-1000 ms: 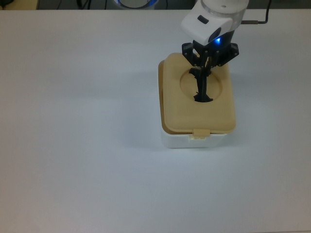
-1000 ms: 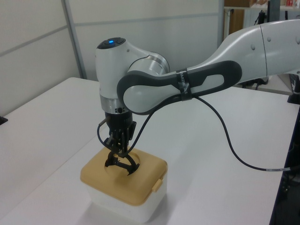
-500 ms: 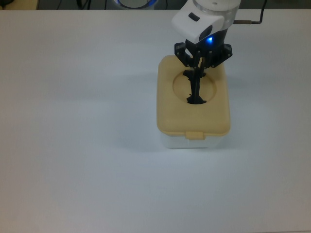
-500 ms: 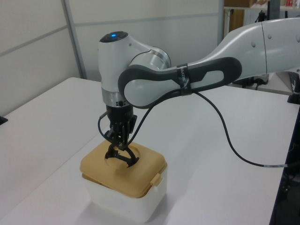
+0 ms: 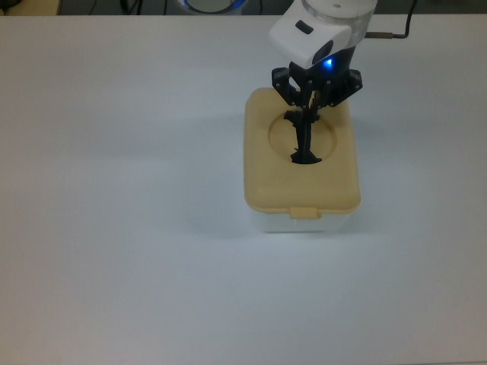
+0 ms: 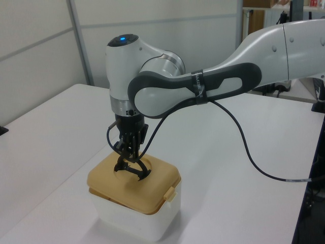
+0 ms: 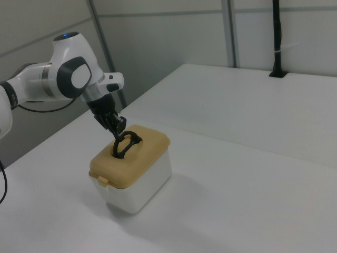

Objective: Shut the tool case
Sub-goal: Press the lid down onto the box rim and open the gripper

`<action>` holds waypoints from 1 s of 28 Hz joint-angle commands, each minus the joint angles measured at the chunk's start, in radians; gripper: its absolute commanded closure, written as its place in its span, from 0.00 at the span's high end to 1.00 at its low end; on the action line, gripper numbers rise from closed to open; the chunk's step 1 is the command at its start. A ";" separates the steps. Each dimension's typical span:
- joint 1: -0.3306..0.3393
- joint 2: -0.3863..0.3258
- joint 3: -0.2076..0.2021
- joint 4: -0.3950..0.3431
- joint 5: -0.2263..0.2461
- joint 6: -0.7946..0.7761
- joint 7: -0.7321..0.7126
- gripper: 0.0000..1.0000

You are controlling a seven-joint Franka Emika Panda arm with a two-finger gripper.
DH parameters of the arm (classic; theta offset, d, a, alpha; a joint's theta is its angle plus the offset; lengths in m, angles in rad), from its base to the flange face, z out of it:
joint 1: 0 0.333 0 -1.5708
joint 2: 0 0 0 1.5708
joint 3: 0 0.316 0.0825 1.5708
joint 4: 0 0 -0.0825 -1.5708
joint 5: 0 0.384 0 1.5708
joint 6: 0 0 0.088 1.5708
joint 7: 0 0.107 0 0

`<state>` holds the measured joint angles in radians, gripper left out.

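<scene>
The tool case stands on the table: a white box (image 5: 304,223) (image 6: 129,218) (image 7: 150,182) with its beige lid (image 5: 265,182) (image 6: 122,188) (image 7: 147,145) resting slightly tilted on top, not fully seated. A black handle (image 5: 304,144) (image 6: 134,171) (image 7: 124,145) stands upright in the lid's round recess. My gripper (image 5: 308,115) (image 6: 127,155) (image 7: 117,128) comes down from above and is shut on the top of that handle. A beige latch tab (image 5: 304,213) (image 6: 170,193) (image 7: 101,181) sticks out from the lid's front edge.
The white table (image 5: 114,190) spreads wide around the case. The arm's black cable (image 6: 249,152) loops over the table at the left view's right. A black post (image 7: 276,37) stands at the far table edge in the right view.
The lid, held by its handle, has shifted to the top view's left and is nearly lined up over the white box, but still sits ajar. Over the last half second almost nothing has moved.
</scene>
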<state>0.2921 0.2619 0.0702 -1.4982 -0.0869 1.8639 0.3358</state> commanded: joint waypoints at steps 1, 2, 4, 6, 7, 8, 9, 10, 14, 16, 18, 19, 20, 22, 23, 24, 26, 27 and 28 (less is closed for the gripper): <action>0.006 -0.004 -0.001 -0.002 -0.017 -0.006 -0.020 0.00; 0.006 -0.004 -0.001 -0.004 -0.017 -0.008 -0.020 0.00; 0.006 -0.004 -0.001 -0.002 -0.017 -0.017 -0.020 0.00; 0.006 -0.004 0.000 -0.002 -0.017 -0.020 -0.020 0.00; 0.006 -0.006 0.002 -0.004 -0.017 -0.023 -0.020 0.00; 0.006 -0.004 0.002 -0.004 -0.017 -0.026 -0.020 0.00; 0.006 -0.004 0.002 -0.004 -0.017 -0.028 -0.021 0.00; 0.006 -0.006 0.002 -0.004 -0.017 -0.028 -0.021 0.00; 0.006 -0.004 0.000 -0.002 -0.017 -0.040 -0.024 0.90; 0.006 -0.004 0.000 -0.004 -0.024 -0.045 -0.026 1.00; 0.006 -0.004 0.002 -0.004 -0.043 -0.049 -0.031 1.00; 0.006 -0.004 0.002 -0.004 -0.045 -0.051 -0.031 1.00; 0.006 -0.004 0.002 -0.004 -0.045 -0.051 -0.031 1.00; 0.006 -0.004 0.002 -0.002 -0.047 -0.064 -0.031 1.00; 0.006 -0.006 0.000 -0.002 -0.047 -0.071 -0.031 1.00; 0.006 -0.010 -0.001 -0.001 -0.047 -0.074 -0.031 1.00; 0.004 -0.018 -0.004 -0.001 -0.047 -0.084 -0.031 1.00; 0.002 -0.030 -0.007 0.001 -0.047 -0.101 -0.032 1.00; -0.001 -0.038 -0.009 0.001 -0.047 -0.110 -0.034 1.00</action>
<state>0.2923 0.2619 0.0729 -1.4973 -0.1189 1.8094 0.3218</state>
